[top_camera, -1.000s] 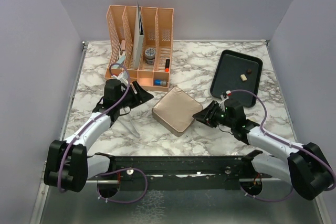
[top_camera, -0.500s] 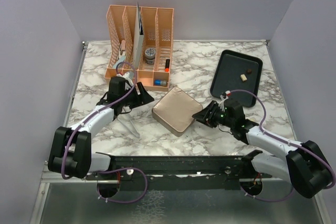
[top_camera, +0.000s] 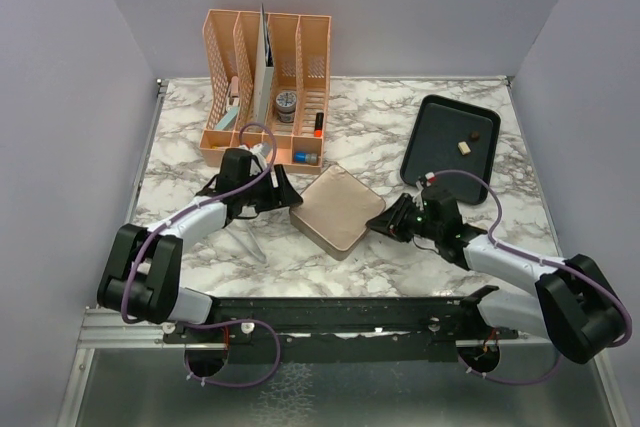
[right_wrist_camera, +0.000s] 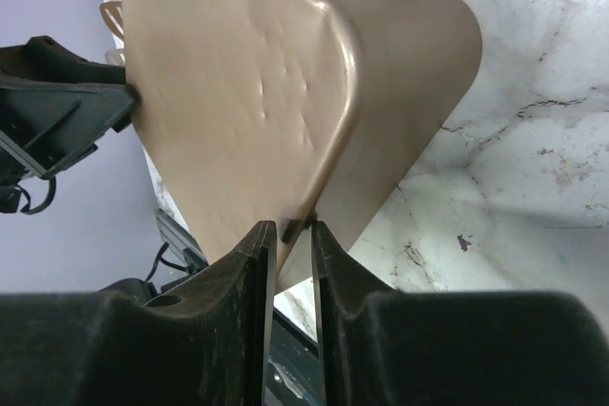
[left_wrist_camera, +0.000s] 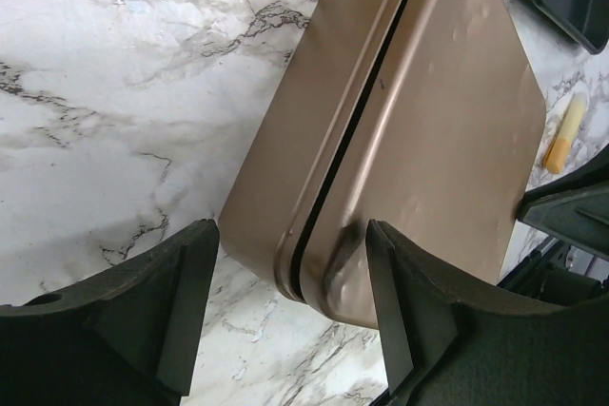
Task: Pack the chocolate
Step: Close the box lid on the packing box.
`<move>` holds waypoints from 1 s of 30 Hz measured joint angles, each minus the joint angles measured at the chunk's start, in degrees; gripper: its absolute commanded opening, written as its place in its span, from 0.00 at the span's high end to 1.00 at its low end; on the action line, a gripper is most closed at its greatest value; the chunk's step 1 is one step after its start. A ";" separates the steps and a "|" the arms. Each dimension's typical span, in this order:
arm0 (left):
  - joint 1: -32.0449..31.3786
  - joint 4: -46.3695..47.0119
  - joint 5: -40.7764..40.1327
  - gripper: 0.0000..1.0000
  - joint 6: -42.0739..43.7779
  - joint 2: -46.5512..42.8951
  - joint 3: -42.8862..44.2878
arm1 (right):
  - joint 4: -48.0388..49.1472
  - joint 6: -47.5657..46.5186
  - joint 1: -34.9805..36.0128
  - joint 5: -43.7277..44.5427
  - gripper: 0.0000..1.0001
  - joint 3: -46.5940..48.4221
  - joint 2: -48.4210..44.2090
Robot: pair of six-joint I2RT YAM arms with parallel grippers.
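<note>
The square gold tin (top_camera: pixel 338 209) lies closed in the middle of the marble table. Two small pieces of chocolate, one cream (top_camera: pixel 464 147) and one dark (top_camera: pixel 476 134), sit in the black tray (top_camera: pixel 432 152) at the back right. My left gripper (top_camera: pixel 283 188) is at the tin's left corner; in the left wrist view it (left_wrist_camera: pixel 285 268) stands open, jaws straddling that corner of the tin (left_wrist_camera: pixel 428 111). My right gripper (top_camera: pixel 386 222) is at the tin's right corner; in the right wrist view its jaws (right_wrist_camera: pixel 293 233) are nearly together, pinching the rim of the lid (right_wrist_camera: pixel 238 73).
A peach desk organizer (top_camera: pixel 265 87) with papers, a small jar and pens stands at the back left, just behind the left arm. The black tray's near corner is close to the right arm's wrist. Grey walls enclose the table on three sides.
My left gripper has come down to the tin's left corner, its jaws a little wider. My right gripper's jaws have narrowed onto the tin's rim.
</note>
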 measured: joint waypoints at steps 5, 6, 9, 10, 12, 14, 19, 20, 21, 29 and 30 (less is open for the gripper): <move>-0.83 -0.39 0.37 0.33 0.81 0.81 0.61 | 0.09 -0.07 0.11 0.00 0.81 0.46 -0.44; -0.96 -0.42 0.39 0.33 0.90 0.85 0.76 | 0.09 -0.04 0.11 0.02 0.81 0.46 -0.70; -1.44 -0.46 0.61 0.34 1.07 0.85 1.18 | 0.42 -0.04 0.11 0.02 0.81 0.46 -1.14; -1.66 -0.50 0.70 0.35 1.09 0.85 1.25 | 0.46 -0.04 0.11 0.02 0.81 0.48 -1.14; -1.97 -0.76 0.74 0.36 1.11 0.85 1.36 | 0.52 -0.04 0.11 -0.02 0.81 0.48 -0.96; -2.32 -1.70 0.70 0.37 1.36 0.85 1.73 | 0.83 -0.04 0.11 -0.20 0.80 0.48 -0.59; -3.02 -5.57 -0.92 0.37 2.91 0.90 3.34 | 0.96 -0.04 0.11 -0.42 0.80 0.48 -0.48; -3.04 -6.47 -1.64 0.38 3.26 0.90 3.76 | 0.96 -0.04 0.11 -0.42 0.80 0.48 -0.48; -3.13 -7.32 -2.64 0.39 3.50 0.90 4.13 | 0.96 -0.04 0.11 -0.42 0.80 0.48 -0.48; -3.34 -10.54 -7.43 0.36 4.07 -0.17 4.96 | 1.49 -0.44 0.11 -0.39 0.77 0.48 -0.31; -3.34 -10.71 -7.41 0.35 4.35 -0.15 5.16 | 1.62 -0.46 0.11 -0.42 0.76 0.59 -0.15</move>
